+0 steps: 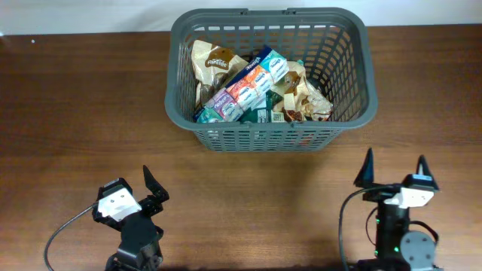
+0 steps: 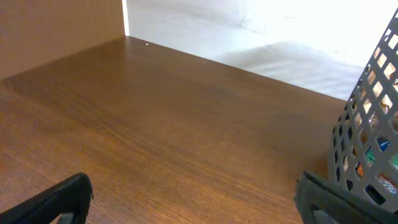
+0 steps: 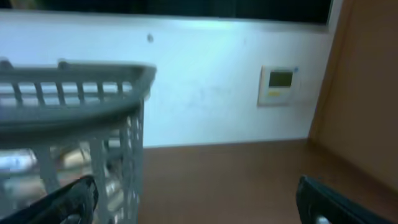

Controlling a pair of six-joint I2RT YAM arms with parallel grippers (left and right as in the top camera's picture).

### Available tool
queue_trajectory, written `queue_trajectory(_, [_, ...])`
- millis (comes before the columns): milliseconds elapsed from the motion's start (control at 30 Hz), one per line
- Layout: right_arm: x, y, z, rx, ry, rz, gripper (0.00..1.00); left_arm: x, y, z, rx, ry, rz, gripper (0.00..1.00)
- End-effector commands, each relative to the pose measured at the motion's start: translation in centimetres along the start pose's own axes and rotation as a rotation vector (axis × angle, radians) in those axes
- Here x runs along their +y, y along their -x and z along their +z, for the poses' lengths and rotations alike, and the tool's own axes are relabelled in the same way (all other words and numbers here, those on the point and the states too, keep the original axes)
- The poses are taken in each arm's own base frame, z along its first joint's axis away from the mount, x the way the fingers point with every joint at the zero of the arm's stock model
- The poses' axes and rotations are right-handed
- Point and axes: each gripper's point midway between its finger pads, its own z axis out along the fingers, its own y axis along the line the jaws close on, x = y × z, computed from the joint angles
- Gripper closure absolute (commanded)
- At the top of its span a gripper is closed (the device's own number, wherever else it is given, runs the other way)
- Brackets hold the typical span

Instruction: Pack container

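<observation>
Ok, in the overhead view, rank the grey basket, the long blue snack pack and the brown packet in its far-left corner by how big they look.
1. Grey basket, by far the largest.
2. Long blue snack pack.
3. Brown packet, smallest as seen, but partly covered.

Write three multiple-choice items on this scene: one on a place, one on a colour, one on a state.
1. Where are the snack packets?
A on the floor; B inside the basket; C clamped in a gripper.

2. What colour is the basket?
A red; B yellow; C grey.

3. How do the left gripper and the right gripper stand?
A both open and empty; B both shut; C left shut on a packet.

Answers:
1. B, the packets lie heaped within the basket's walls.
2. C, its slotted sides and rim are dark grey.
3. A, each pair of fingers stands apart with nothing between.
</observation>
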Motion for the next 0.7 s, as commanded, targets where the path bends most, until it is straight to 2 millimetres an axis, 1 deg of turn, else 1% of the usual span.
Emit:
queue_trajectory(0, [-0.1, -1.4, -0.1, 0.001, -0.01, 0.0, 0.01, 0.4, -0.3, 0.1, 0.0, 0.018, 0.0, 0.01])
queue_trajectory(100, [0.0, -2.5, 0.0, 0.018, -0.01, -0.004, 0.01, 0.4, -0.3, 0.1, 0.0, 0.018, -0.001, 0.01])
queue_trajectory(267, [0.1, -3.6, 0.1, 0.041, -0.008, -0.01, 0.01, 0.4, -0.3, 0.1, 0.0, 0.018, -0.001, 0.01])
queue_trajectory(533, [0.2, -7.2, -0.2, 0.171, -0.002, -0.041, 0.01, 0.4, -0.3, 0.1, 0.0, 0.018, -0.001, 0.01])
queue_trajectory(667, [0.2, -7.2, -0.2, 0.169, -0.002, -0.041, 0.01, 0.4, -0.3, 0.1, 0.0, 0.018, -0.001, 0.01])
